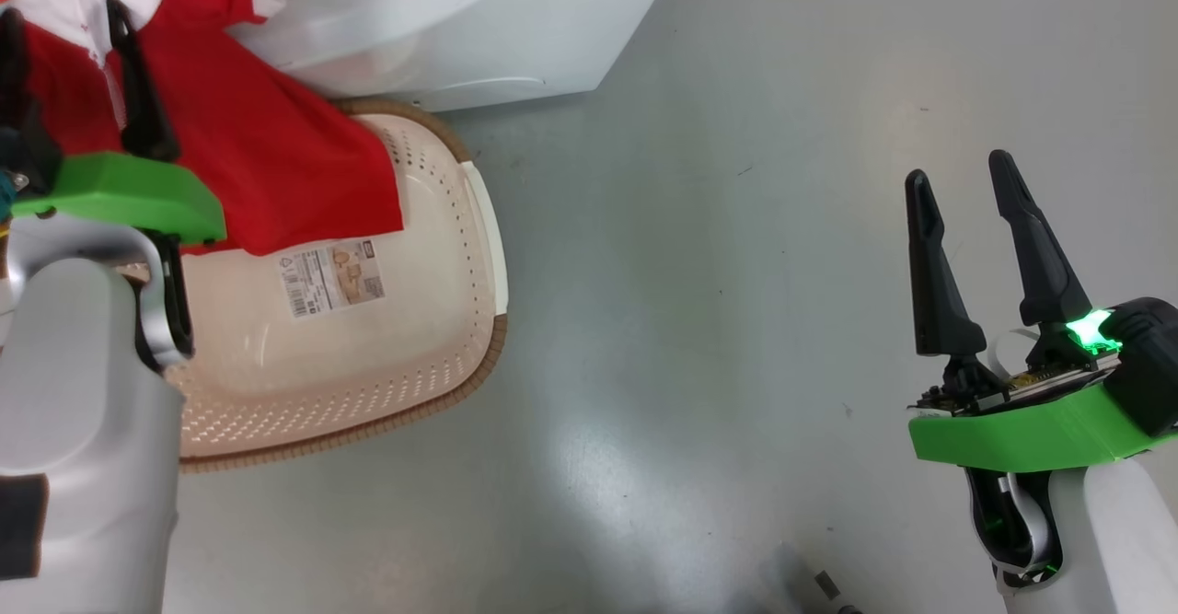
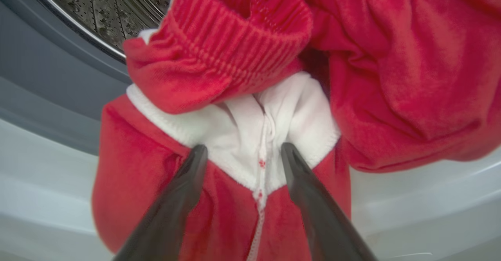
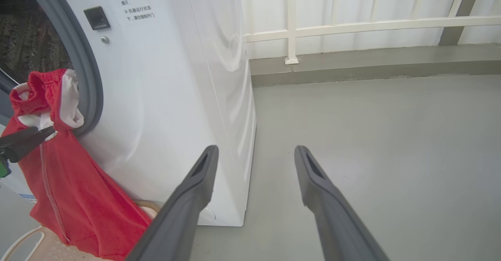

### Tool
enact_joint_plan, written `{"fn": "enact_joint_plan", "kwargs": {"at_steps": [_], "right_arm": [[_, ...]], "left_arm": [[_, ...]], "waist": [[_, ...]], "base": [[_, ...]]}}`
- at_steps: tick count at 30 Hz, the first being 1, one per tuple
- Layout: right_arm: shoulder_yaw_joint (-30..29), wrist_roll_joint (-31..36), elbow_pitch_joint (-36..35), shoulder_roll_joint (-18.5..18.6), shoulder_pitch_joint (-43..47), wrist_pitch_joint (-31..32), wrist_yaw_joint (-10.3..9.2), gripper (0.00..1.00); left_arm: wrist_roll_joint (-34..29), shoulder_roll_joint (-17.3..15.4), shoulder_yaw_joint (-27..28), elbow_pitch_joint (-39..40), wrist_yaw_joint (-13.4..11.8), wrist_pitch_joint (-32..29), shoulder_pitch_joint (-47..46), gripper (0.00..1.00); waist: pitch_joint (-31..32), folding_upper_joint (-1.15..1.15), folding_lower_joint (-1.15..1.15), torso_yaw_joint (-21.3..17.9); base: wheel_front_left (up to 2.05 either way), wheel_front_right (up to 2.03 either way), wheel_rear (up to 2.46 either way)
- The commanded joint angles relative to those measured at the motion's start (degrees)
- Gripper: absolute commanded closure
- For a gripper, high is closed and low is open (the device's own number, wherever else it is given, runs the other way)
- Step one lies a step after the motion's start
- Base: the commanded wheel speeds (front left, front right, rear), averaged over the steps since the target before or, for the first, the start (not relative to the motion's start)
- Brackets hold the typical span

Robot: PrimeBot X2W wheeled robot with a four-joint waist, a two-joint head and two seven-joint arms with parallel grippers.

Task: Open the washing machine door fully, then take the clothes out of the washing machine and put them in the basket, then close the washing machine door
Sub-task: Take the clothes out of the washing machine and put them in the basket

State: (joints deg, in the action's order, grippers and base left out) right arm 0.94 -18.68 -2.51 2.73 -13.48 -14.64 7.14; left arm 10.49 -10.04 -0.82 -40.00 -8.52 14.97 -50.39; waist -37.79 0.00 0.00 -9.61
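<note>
The red and white clothes (image 1: pixel 276 163) hang out of the washing machine (image 1: pixel 479 34) and drape down into the cream basket (image 1: pixel 488 356) on the floor in front of it. In the left wrist view the clothes (image 2: pixel 391 77) spill over the grey gasket (image 2: pixel 47 77) below the steel drum (image 2: pixel 109 10). My left gripper (image 2: pixel 242 151) is open, its tips set against the white panel on either side of a seam. My right gripper (image 1: pixel 959 167) stands open over bare floor, far right of the basket. The washing machine door is out of view.
A sticker (image 1: pixel 331 275) lies on the basket floor. Grey floor (image 1: pixel 736 319) stretches right of the machine. A white railing (image 3: pixel 352 24) and a low kerb run along the far side. A small dark object (image 1: pixel 819 586) sits at the bottom edge.
</note>
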Motion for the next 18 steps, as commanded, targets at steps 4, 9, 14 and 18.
{"fn": "enact_joint_plan", "kwargs": {"at_steps": [4,9,14,18], "right_arm": [[1.36,-1.27,-1.14,0.15,-0.22,-0.36,0.35,0.00],[1.21,-1.39,-1.19,0.15,-0.30,-0.36,0.35,0.00],[1.11,-1.50,-1.13,0.15,-0.29,-0.36,0.35,0.00],[0.88,-1.67,-1.19,0.15,-0.18,-0.36,0.35,0.00]], "left_arm": [[-0.33,-2.38,1.17,-1.81,1.02,0.03,-1.35,0.78],[-0.03,-1.98,1.35,-2.03,2.50,0.03,-1.80,1.00],[0.21,-1.59,1.71,-0.35,3.69,0.03,-1.12,1.00],[0.35,-1.16,2.13,2.61,4.46,0.03,0.96,1.00]], "waist": [[-0.16,0.00,0.00,-0.16],[-0.25,0.00,0.00,-0.05],[-0.24,0.00,0.00,0.18],[-0.05,0.00,0.00,0.42]], "base": [[0.00,0.00,0.00],[0.00,0.00,0.00],[0.00,0.00,0.00],[0.00,0.00,0.00]]}}
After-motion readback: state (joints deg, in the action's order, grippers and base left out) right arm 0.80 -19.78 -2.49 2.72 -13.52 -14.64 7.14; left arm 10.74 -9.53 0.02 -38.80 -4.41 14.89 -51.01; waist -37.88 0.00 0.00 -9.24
